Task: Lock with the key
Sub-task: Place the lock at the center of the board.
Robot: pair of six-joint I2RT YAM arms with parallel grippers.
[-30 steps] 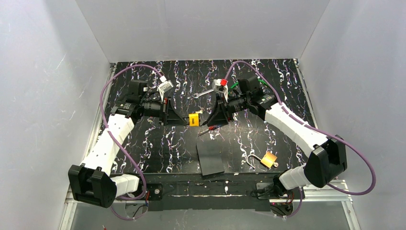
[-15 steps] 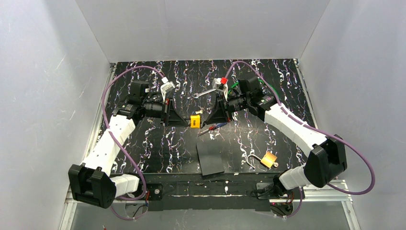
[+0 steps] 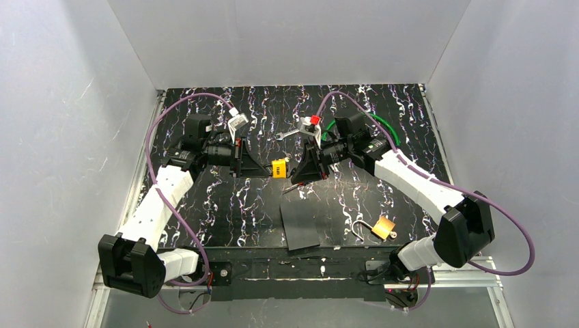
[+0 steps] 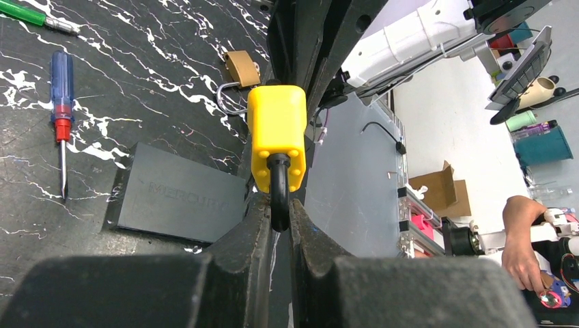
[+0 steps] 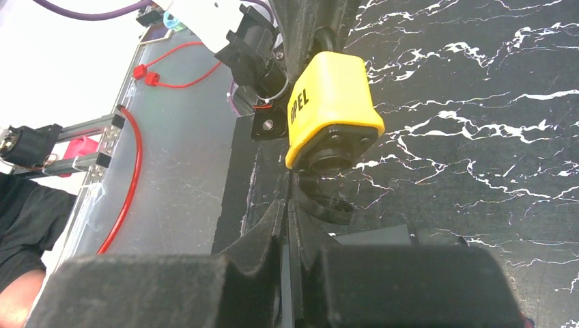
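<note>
Key at the keyhole, folks: its dark head pokes out of the underside of the yellow padlock, and the blade is out of sight, presumably inside. Right gripper has its jaws shut tight beside that head. It isn't a real grip, though: the head is not between the fingertips. Left gripper is clamped on the black shackle, holding the lock body out between the two arms. Now, this key is a tiny, light, stiff thing. The chunky head is the only sensible place to take it, flat faces between the pads. I'd reckon a twist could slip, or swing the body round on its shackle. Brass padlock and screwdriver lie well apart.
</note>
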